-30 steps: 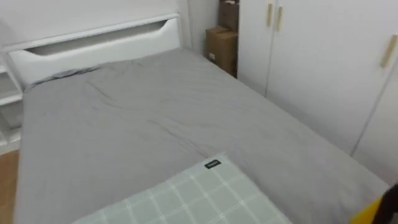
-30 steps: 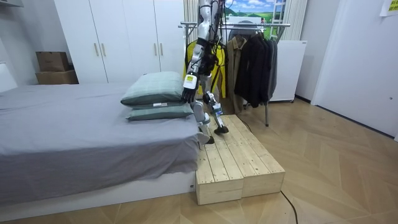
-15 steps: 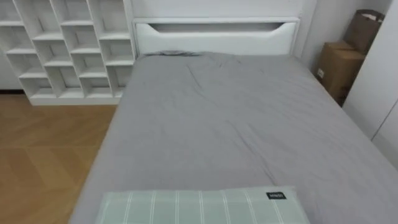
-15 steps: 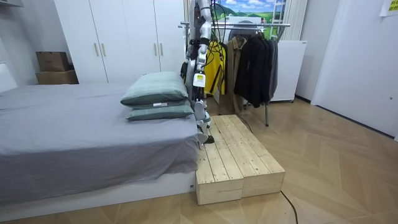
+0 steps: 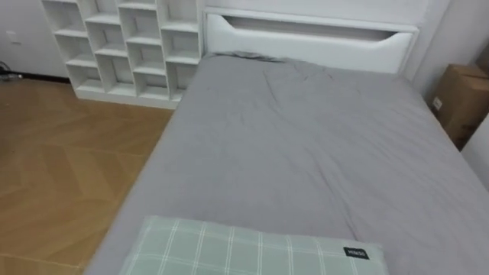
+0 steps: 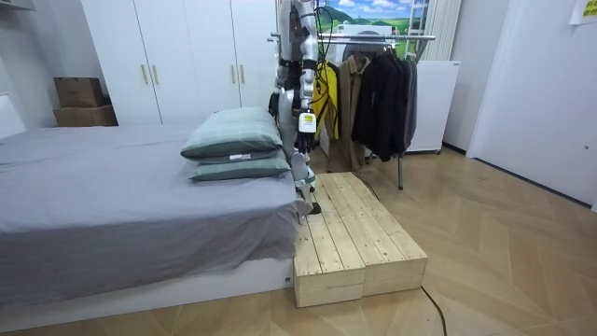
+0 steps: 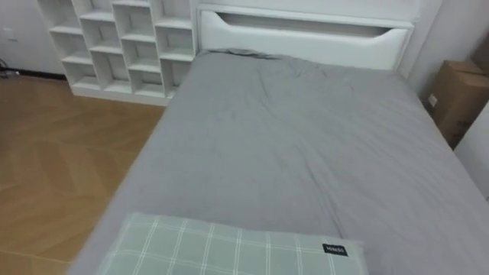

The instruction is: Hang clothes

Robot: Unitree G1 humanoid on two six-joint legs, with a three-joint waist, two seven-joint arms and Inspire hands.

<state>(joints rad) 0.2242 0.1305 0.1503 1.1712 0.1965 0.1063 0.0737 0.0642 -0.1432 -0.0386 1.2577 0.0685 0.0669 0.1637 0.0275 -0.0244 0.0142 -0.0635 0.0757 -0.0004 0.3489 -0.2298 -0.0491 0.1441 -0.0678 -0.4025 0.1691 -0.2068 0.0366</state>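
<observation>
1. a humanoid robot stands on a wooden platform [image 6: 359, 233] at the end of a bed [image 5: 290, 153], facing along the grey cover towards the white headboard [image 5: 306, 34].
2. its left robot hand [image 6: 304, 140] hangs at its side, over the corner of the bed; at this distance i cannot tell whether the fingers are wide or narrow.
3. the clothes [image 6: 373, 93] are on a metal rack [image 6: 415, 38] just behind that robot hand, to the room view's right. a yellow garment [image 6: 324, 93] is nearest the robot hand, a brown coat [image 6: 351, 93] is beside it, and dark jackets [image 6: 390, 93] are farthest off.
4. two stacked pillows [image 6: 233, 149] lie on the bed just in front of the robot hand; the top one is pale green with a white check.
5. well away from the robot hand, a white cube shelf [image 5: 130, 46] stands on the wood floor beside the headboard and a cardboard box [image 5: 462, 99] at its other side. a white wardrobe [image 6: 177, 56] lines the wall behind the bed.
</observation>
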